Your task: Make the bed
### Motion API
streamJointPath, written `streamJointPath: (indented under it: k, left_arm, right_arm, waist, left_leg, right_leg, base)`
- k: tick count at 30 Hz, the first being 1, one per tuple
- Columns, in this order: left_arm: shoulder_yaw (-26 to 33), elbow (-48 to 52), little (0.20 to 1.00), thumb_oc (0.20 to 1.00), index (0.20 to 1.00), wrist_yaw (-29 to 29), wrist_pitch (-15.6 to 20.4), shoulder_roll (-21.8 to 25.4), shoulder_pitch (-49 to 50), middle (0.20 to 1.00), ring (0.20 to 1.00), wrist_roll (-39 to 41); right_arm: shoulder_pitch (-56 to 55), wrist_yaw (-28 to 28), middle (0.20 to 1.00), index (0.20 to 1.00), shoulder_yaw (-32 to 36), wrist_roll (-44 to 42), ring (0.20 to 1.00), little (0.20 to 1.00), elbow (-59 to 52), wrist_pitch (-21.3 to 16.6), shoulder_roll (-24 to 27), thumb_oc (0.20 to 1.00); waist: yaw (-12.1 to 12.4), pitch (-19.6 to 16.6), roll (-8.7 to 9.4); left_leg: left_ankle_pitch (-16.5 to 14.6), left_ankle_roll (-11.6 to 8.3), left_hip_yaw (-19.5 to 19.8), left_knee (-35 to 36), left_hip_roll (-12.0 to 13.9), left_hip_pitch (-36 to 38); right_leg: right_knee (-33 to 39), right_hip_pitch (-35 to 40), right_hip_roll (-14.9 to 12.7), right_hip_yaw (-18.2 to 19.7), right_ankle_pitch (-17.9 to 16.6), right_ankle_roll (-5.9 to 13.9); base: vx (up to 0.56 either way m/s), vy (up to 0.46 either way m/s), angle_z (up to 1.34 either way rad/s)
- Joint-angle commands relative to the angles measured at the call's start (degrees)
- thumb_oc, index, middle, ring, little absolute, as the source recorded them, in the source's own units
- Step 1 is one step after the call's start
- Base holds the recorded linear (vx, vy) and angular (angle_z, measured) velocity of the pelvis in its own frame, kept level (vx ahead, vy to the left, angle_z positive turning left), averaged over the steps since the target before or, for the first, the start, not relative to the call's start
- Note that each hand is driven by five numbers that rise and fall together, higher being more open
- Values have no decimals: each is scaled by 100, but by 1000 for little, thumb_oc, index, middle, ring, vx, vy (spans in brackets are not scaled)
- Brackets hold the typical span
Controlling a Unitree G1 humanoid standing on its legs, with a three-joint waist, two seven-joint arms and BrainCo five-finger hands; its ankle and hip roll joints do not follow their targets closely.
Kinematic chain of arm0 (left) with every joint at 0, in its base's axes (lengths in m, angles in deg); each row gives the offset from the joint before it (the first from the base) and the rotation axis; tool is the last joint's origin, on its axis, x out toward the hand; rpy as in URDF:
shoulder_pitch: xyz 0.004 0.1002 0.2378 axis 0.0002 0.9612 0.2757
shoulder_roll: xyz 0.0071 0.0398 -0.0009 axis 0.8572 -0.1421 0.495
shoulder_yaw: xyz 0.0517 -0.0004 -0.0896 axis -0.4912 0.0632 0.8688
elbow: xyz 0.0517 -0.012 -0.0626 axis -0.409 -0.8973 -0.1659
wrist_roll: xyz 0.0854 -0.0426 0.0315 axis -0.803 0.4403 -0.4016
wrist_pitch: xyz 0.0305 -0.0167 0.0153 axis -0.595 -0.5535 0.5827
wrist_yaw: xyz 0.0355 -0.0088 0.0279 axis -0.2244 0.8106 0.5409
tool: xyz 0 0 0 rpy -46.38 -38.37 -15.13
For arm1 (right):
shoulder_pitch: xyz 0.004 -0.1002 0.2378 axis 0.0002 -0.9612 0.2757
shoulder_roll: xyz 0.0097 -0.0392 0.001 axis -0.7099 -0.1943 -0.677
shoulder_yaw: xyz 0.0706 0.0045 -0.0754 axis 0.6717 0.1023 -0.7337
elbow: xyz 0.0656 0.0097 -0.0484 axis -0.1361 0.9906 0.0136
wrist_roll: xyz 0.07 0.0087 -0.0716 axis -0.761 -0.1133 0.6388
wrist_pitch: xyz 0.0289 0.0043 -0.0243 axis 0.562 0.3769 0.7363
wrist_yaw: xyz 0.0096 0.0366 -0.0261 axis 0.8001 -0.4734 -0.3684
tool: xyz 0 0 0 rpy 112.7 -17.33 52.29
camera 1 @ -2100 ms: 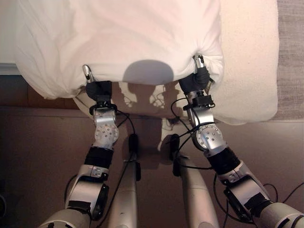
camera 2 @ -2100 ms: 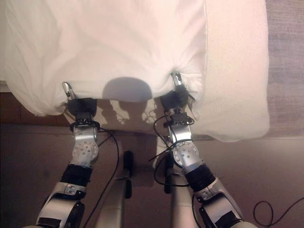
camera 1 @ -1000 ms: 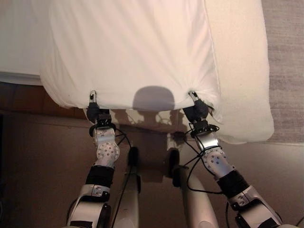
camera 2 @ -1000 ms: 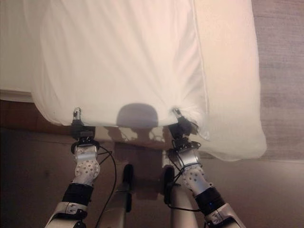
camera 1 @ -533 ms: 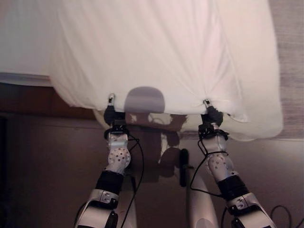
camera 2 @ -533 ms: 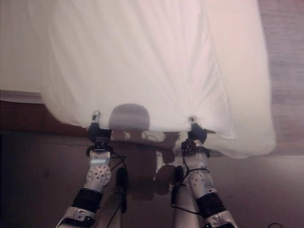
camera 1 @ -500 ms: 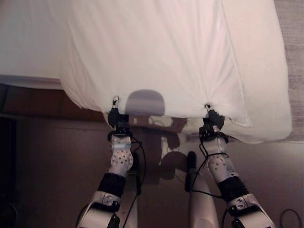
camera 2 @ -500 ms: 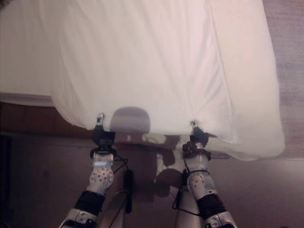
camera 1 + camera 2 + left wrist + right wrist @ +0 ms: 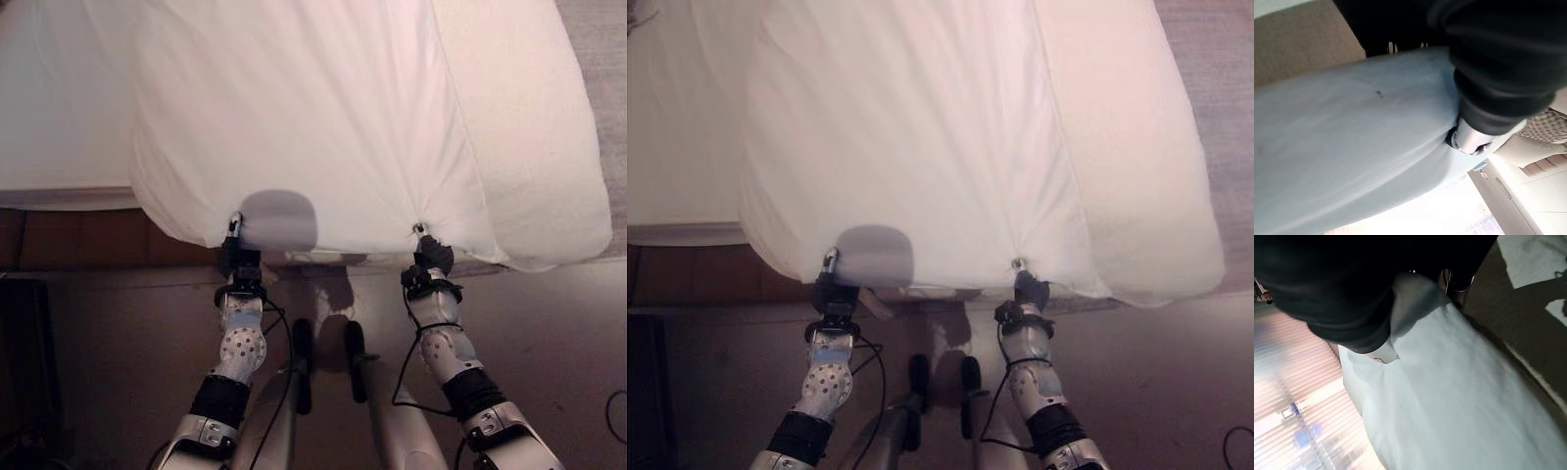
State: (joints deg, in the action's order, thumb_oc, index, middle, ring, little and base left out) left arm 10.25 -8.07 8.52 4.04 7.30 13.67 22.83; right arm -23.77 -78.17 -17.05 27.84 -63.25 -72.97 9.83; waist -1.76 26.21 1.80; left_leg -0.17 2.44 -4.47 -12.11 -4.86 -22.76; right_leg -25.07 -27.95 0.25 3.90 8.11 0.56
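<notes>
— Bedding first: where is the duvet [image 9: 304, 117] seen?

— It is spread over the bed [image 9: 59, 117], with its near edge hanging past the bed's side above the floor [image 9: 108, 333]. A cream blanket [image 9: 529, 127] is seen under it on the right, jutting out beyond the duvet's right edge.

— How is the near edge held?

— It is pinched at two points, and the cloth is gathered into small creases at each. The left hand [image 9: 236, 257] is closed on the edge towards the left, the right hand [image 9: 429, 258] towards the right, well apart from one another.

— And the wrist views?

— White cloth is seen running taut past each dark hand cover, caught against the left hand's silver finger [image 9: 1466, 139].
</notes>
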Motion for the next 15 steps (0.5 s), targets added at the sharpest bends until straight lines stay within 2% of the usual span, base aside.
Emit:
streamJointPath:
  k: [1,2,3,4,5,6,7,9,10,11,12,13,14,15]
  left_arm:
    - [507,429,200,200,200,-162,431,29,421,200,200,-55]
    - [523,458,200,200,200,-194,437,-1,458,200,200,-58]
    - [543,460,200,200,200,-175,450,-49,493,200,200,-37]
    - [562,452,200,200,200,-162,467,-97,508,200,200,-11]
    - [594,450,200,200,200,-161,449,-79,537,200,200,-58]
    - [603,482,200,200,200,-170,453,-60,573,200,200,-80]
    - [612,551,200,200,200,-164,482,-52,589,200,200,-60]
    - [636,631,200,200,200,-125,517,45,597,200,200,-111]
    - [637,632,200,200,200,-124,517,45,596,200,200,-112]
    - [651,646,200,200,200,-114,531,136,570,200,200,-164]
    - [657,621,200,200,200,-97,568,186,542,200,200,-199]
    - [672,638,200,200,200,-151,583,209,517,200,200,-126]
    - [717,657,200,200,200,-192,583,249,529,200,200,-76]
    - [705,626,200,200,200,-192,610,289,455,200,200,-40]
  right_arm:
    - [-990,-307,200,200,571,307,200,200,-68,-334,832,200]
    - [-985,-297,200,200,574,364,200,200,-65,-343,876,200]
    - [-994,-302,200,200,598,325,200,200,-79,-395,889,200]
    - [-990,-284,200,200,603,248,200,200,-75,-421,900,200]
    - [-970,-246,200,200,615,231,200,200,-51,-400,911,200]
    - [-958,-227,200,200,597,214,200,200,-33,-421,904,200]
    - [-960,-213,200,200,581,195,200,200,-64,-448,886,200]
    - [-968,-209,200,200,549,169,200,200,-44,-463,879,200]
    - [-966,-209,200,200,550,169,200,200,-43,-463,878,200]
    - [-962,-212,200,200,528,207,200,200,-5,-439,891,200]
    - [-923,-223,200,200,513,194,200,200,49,-460,862,200]
    - [-903,-214,200,200,490,172,200,200,65,-456,852,200]
    - [-903,-179,200,200,461,163,200,200,68,-448,830,200]
    - [-905,-198,200,200,491,230,200,200,57,-460,830,200]
  waist:
    - [-21,-332,-320]
    - [-9,-335,-312]
    - [-51,-352,-274]
    - [-86,-368,-222]
    - [-85,-418,-185]
    - [-59,-433,-157]
    - [-46,-457,-135]
    - [-26,-446,-148]
    - [-28,-456,-150]
    - [3,-499,-181]
    - [43,-521,-199]
    - [85,-515,-193]
    - [92,-514,-187]
    - [70,-514,-181]
  left_leg:
    - [245,-578,363,-771,-408,-623]
    - [230,-606,504,-790,-456,-631]
    - [121,-529,436,-776,-289,-602]
    - [9,-461,418,-767,36,-546]
    - [19,-415,518,-658,246,-510]
    - [88,-399,755,-449,440,-417]
    - [315,-438,1065,-104,667,-353]
    - [757,-545,1425,543,1180,-170]
    - [783,-549,1429,570,1184,-176]
    - [1147,-705,1511,1022,1601,-74]
    - [1231,-797,1593,1114,1706,-60]
    - [1110,-840,1633,1023,1694,-4]
    - [907,-848,1570,818,1597,-43]
    - [576,-810,1309,482,1444,-171]
  right_leg:
    - [1361,547,283,-108,-674,166]
    - [1331,513,260,-110,-705,162]
    - [1265,478,191,-115,-702,166]
    - [1169,455,90,-103,-650,178]
    - [1127,425,29,-117,-600,181]
    - [1047,396,0,-79,-552,181]
    - [910,282,-34,-37,-510,177]
    - [610,146,-103,57,-386,180]
    - [614,130,-101,54,-398,178]
    - [447,75,-265,174,-275,264]
    - [445,51,-354,251,-273,339]
    - [486,50,-414,324,-310,412]
    - [621,78,-512,376,-426,504]
    - [939,191,-805,422,-664,681]
  base:
    - [-98,-32,34]
    - [-98,-29,31]
    - [-83,-21,17]
    - [-51,0,16]
    - [-16,50,24]
    - [-6,86,30]
    - [-6,137,17]
    - [2,176,11]
    - [53,378,7]
    - [69,490,6]
    - [87,635,0]
    - [40,520,-3]
    - [26,550,-17]
    - [41,611,-24]
